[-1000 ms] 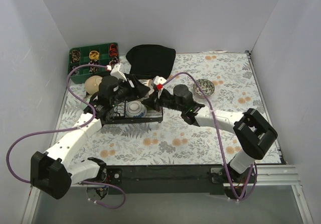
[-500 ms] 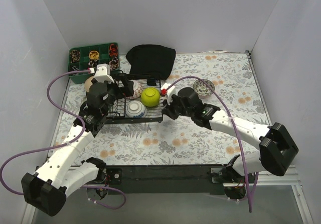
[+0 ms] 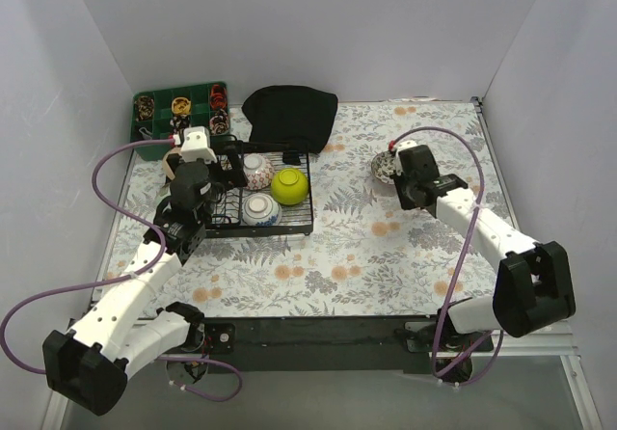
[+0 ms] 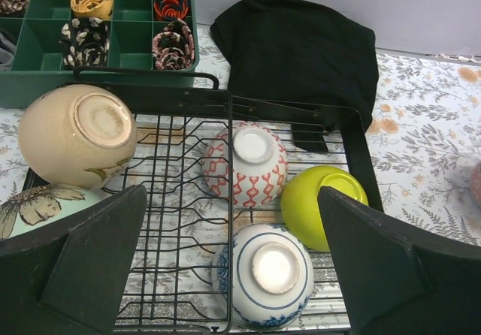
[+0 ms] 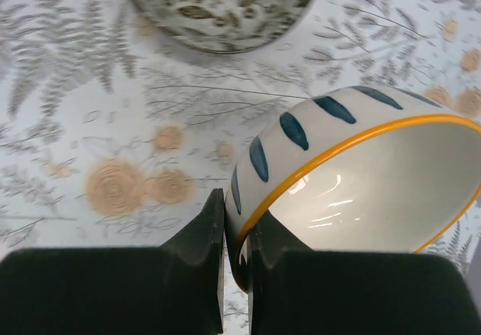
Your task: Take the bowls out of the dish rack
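The black wire dish rack holds a red-patterned bowl, a lime-green bowl and a blue-patterned bowl, all tipped over. At its left end sit a beige bowl and a mint floral bowl. My left gripper hovers open over the rack's left part, holding nothing. At the right of the table my right gripper is shut on the rim of a white bowl with blue strokes and an orange rim.
A grey floral bowl stands on the table just ahead of the held bowl. A green compartment tray and a black cloth lie behind the rack. Grey walls enclose the floral table.
My left gripper has opened and drawn back to the rack's left side. My right arm has swung from the rack to the right, carrying the white bowl beside the grey floral bowl.
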{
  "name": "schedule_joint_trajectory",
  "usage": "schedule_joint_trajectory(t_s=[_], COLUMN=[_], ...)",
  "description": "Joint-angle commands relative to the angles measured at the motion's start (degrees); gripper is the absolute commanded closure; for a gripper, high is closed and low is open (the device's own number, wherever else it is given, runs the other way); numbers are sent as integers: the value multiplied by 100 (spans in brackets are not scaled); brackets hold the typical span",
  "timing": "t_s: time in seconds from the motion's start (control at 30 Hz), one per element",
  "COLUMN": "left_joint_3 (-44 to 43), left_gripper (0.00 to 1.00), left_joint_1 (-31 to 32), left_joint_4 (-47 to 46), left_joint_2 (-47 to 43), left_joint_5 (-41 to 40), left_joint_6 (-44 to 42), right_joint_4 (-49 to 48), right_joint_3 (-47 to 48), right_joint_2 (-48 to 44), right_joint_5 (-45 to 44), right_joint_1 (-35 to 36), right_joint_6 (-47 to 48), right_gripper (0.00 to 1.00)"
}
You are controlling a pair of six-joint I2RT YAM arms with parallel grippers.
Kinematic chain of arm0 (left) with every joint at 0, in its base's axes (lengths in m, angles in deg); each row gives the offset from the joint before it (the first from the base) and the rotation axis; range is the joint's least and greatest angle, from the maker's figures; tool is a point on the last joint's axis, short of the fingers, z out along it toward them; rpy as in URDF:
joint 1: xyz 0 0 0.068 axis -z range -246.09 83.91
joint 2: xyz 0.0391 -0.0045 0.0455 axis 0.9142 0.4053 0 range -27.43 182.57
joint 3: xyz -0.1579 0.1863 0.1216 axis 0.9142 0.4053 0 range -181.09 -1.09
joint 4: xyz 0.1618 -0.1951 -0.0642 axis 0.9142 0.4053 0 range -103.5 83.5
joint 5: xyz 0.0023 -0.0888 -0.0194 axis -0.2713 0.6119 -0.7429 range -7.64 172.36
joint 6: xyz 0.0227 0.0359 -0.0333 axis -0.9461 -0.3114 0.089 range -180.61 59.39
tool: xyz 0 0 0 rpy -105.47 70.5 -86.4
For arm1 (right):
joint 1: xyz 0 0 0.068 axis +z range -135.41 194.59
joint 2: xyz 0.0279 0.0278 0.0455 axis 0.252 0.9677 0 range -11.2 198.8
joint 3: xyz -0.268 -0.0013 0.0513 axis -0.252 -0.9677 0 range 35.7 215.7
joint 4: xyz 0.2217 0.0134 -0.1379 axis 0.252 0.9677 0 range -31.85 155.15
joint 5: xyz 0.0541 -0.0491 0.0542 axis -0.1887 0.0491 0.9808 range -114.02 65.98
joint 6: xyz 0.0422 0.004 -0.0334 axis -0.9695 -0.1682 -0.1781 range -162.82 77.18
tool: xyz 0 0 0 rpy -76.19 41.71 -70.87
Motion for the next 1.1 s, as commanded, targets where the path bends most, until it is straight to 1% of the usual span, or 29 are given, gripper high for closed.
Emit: schedule_joint_trajectory(t_s=[0.0, 0.07, 0.23, 0.4, 0.53, 0.73, 0.83, 0.87, 0.9, 0.93, 0.97, 1.0, 1.07], left_joint_3=[93, 93, 172, 190, 199, 207, 225, 225, 225, 225, 225, 234, 251], left_gripper=[2, 2, 2, 2, 2, 2, 2, 2, 2, 2, 2, 2, 2], left_joint_1=[-10, -19, -19, -19, -28, -28, -45, -54, -63, -72, -80, -98, -133], left_joint_4=[-164, -191, -261, -296, -305, -323, -332, -332, -340, -340, -340, -349, -367], left_joint_2=[-104, -113, -192, -192, -184, -157, -140, -140, -148, -148, -140, -140, -140], left_joint_5=[-286, -373, -470, -532, -541, -506, -514, -523, -515, -506, -488, -471, -436], left_joint_6=[-214, -249, -337, -389, -425, -442, -451, -451, -451, -451, -451, -451, -460], right_joint_4=[-285, -532, -585, -603, -577, -419, -322, -322, -304, -295, -269, -260, -251], right_joint_3=[309, 361, 792, 1100, 1328, 1662, 1742, 1724, 1707, 1698, 1672, 1636, 1575], right_joint_2=[191, 314, 1105, 1904, 2309, 2749, 2750, 2723, 2627, 2574, 2513, 2355, 2170], right_joint_5=[-510, -511, -80, 122, 175, 298, 395, 421, 456, 439, 430, 456, 509], right_joint_1=[-614, -921, -1563, -1740, -1775, -1792, -1792, -1784, -1784, -1784, -1775, -1775, -1784], right_joint_6=[-121, -121, -68, 116, 230, 292, 222, 213, 213, 204, 178, 152, 55], right_gripper=[99, 99, 99, 99, 98, 91, 84, 74, 74, 71, 65, 62, 52])
